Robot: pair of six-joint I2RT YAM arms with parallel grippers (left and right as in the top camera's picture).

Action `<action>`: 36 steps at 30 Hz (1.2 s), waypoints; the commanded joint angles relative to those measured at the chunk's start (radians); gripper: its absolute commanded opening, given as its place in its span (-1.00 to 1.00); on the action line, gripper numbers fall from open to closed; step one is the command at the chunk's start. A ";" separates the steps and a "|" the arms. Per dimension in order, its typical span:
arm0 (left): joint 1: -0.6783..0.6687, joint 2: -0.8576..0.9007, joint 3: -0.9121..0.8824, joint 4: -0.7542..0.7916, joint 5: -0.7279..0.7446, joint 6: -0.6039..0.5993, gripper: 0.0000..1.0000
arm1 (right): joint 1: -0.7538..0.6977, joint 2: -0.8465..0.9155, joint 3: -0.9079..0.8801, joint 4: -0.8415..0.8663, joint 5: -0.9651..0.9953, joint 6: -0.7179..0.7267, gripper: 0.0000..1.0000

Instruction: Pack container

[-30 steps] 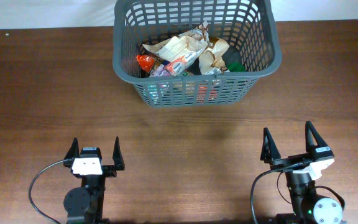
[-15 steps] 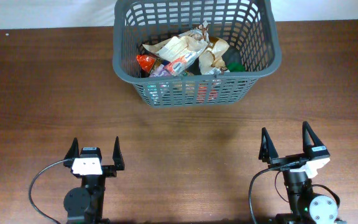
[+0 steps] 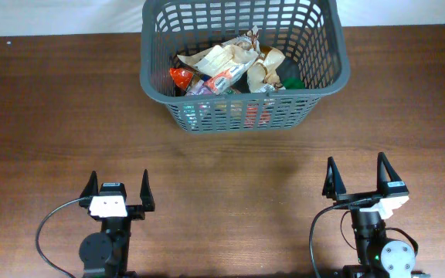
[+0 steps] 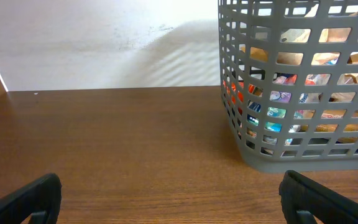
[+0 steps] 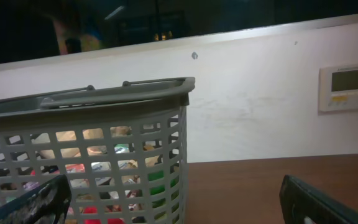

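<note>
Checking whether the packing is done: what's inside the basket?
The container holds a heap of crumpled packets, tan, orange and green. Lower packets show through the lattice side.

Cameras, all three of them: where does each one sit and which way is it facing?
Overhead: above the table, looking straight down at the container; left jaws and right jaws, open, at the bottom edge.
Left wrist: low near the table, facing the wall, container at right; left jaws' tips in the bottom corners.
Right wrist: low, facing the wall, container at left; right jaws' tips in the bottom corners.
Both wrist views share the container's lattice side.
</note>
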 commanded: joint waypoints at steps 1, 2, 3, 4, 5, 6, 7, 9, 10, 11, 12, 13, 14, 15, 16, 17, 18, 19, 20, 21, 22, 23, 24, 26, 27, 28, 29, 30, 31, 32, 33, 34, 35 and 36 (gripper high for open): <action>0.005 -0.010 -0.009 0.001 -0.007 -0.006 0.99 | 0.008 -0.012 -0.006 -0.014 0.038 0.001 0.98; 0.005 -0.010 -0.009 0.001 -0.007 -0.006 0.99 | 0.008 -0.012 -0.006 -0.031 0.038 0.001 0.98; 0.005 -0.010 -0.009 0.001 -0.007 -0.006 0.98 | 0.008 -0.012 -0.006 -0.069 0.041 0.002 0.98; 0.005 -0.010 -0.009 0.001 -0.007 -0.006 0.99 | 0.008 -0.012 -0.006 -0.088 0.043 0.002 0.98; 0.005 -0.010 -0.009 0.001 -0.007 -0.006 0.99 | 0.008 -0.012 -0.006 -0.109 0.047 0.001 0.98; 0.005 -0.010 -0.009 0.001 -0.007 -0.006 0.99 | 0.008 -0.012 -0.006 -0.125 0.053 0.001 0.98; 0.005 -0.010 -0.009 0.001 -0.007 -0.006 0.99 | 0.008 -0.012 -0.006 -0.143 0.054 0.001 0.98; 0.005 -0.010 -0.009 0.001 -0.007 -0.006 0.99 | 0.008 -0.012 -0.006 -0.177 0.056 0.002 0.98; 0.005 -0.010 -0.009 0.001 -0.007 -0.006 0.99 | 0.008 -0.012 -0.006 -0.192 0.056 0.002 0.98; 0.005 -0.010 -0.009 0.001 -0.007 -0.006 0.99 | 0.008 -0.012 -0.006 -0.204 0.056 0.002 0.98; 0.005 -0.010 -0.009 0.001 -0.007 -0.006 0.99 | 0.008 -0.012 -0.006 -0.218 0.055 0.002 0.98; 0.005 -0.010 -0.009 0.001 -0.007 -0.006 0.99 | 0.008 -0.012 -0.006 -0.230 0.056 0.002 0.98; 0.005 -0.010 -0.009 0.001 -0.007 -0.006 0.99 | 0.008 -0.012 -0.006 -0.241 0.056 0.002 0.98; 0.005 -0.010 -0.009 0.001 -0.007 -0.006 0.99 | 0.008 -0.012 -0.006 -0.256 0.056 0.002 0.98; 0.005 -0.010 -0.009 0.001 -0.007 -0.006 0.99 | 0.008 -0.012 -0.006 -0.268 0.055 0.002 0.98; 0.005 -0.010 -0.009 0.001 -0.007 -0.006 0.99 | 0.008 -0.012 -0.006 -0.281 0.055 0.002 0.98; 0.005 -0.010 -0.009 0.001 -0.007 -0.006 0.99 | 0.008 -0.012 -0.006 -0.296 0.055 0.002 0.98; 0.005 -0.010 -0.009 0.001 -0.007 -0.006 0.99 | 0.008 -0.012 -0.006 -0.310 0.055 0.002 0.98; 0.005 -0.010 -0.009 0.001 -0.007 -0.006 0.99 | 0.008 -0.012 -0.006 -0.313 0.058 0.001 0.98; 0.005 -0.010 -0.009 0.001 -0.007 -0.006 0.98 | 0.008 -0.012 -0.006 -0.313 0.063 0.001 0.98; 0.005 -0.010 -0.009 0.001 -0.007 -0.006 0.99 | 0.008 -0.012 -0.006 -0.313 0.063 0.001 0.98; 0.005 -0.010 -0.009 0.001 -0.007 -0.006 0.98 | 0.008 -0.012 -0.006 -0.313 0.063 0.001 0.98; 0.005 -0.010 -0.009 0.001 -0.007 -0.006 0.99 | 0.008 -0.012 -0.006 -0.313 0.063 0.002 0.98; 0.005 -0.010 -0.009 0.001 -0.007 -0.006 0.99 | 0.008 -0.012 -0.006 -0.313 0.063 0.002 0.98; 0.005 -0.010 -0.009 0.001 -0.007 -0.006 0.98 | 0.008 -0.012 -0.006 -0.313 0.063 0.002 0.98; 0.005 -0.010 -0.009 0.001 -0.007 -0.006 0.99 | 0.008 -0.012 -0.006 -0.313 0.063 0.002 0.98; 0.005 -0.010 -0.009 0.001 -0.007 -0.006 0.99 | 0.008 -0.012 -0.006 -0.313 0.063 0.002 0.98; 0.005 -0.010 -0.009 0.001 -0.007 -0.006 0.99 | 0.008 -0.012 -0.006 -0.313 0.063 0.002 0.98; 0.005 -0.010 -0.009 0.001 -0.007 -0.006 0.99 | 0.008 -0.012 -0.006 -0.313 0.063 0.002 0.98; 0.005 -0.010 -0.009 0.001 -0.007 -0.006 0.99 | 0.008 -0.012 -0.006 -0.313 0.063 0.002 0.98; 0.005 -0.010 -0.009 0.001 -0.007 -0.006 0.99 | 0.008 -0.012 -0.006 -0.313 0.063 0.002 0.98; 0.005 -0.010 -0.009 0.001 -0.007 -0.006 0.99 | 0.008 -0.012 -0.006 -0.313 0.063 0.002 0.98; 0.005 -0.010 -0.009 0.001 -0.007 -0.006 0.98 | 0.008 -0.012 -0.006 -0.313 0.063 0.002 0.98; 0.005 -0.010 -0.009 0.001 -0.007 -0.006 0.99 | 0.008 -0.012 -0.006 -0.313 0.063 0.002 0.98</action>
